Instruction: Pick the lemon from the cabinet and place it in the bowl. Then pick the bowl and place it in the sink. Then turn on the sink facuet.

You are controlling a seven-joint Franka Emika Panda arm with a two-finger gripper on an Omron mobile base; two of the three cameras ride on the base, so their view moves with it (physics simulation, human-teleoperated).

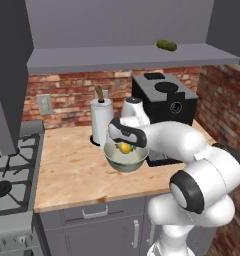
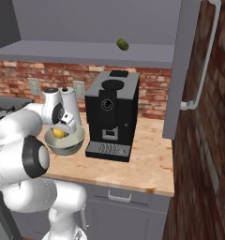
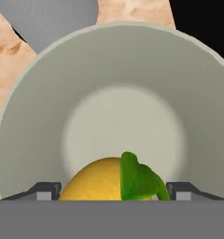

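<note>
The fingers (image 3: 47, 191) are closed on either side of the lemon (image 3: 97, 182), gripper (image 1: 126, 145) hanging right over the bowl (image 1: 125, 159). The lemon is held over the bowl, which sits on the counter (image 1: 72, 175) between a towel roll (image 1: 101, 121) and a coffee machine (image 2: 110, 115).

Legible text, labels, brands, numbers, signs: none. You find no lettering on the black coffee machine (image 2: 110, 115) at the centre of the right base view, none on the bowl (image 1: 125, 159) at mid-frame of the left base view, and none on the wall outlet (image 1: 44, 104) at left.
</note>
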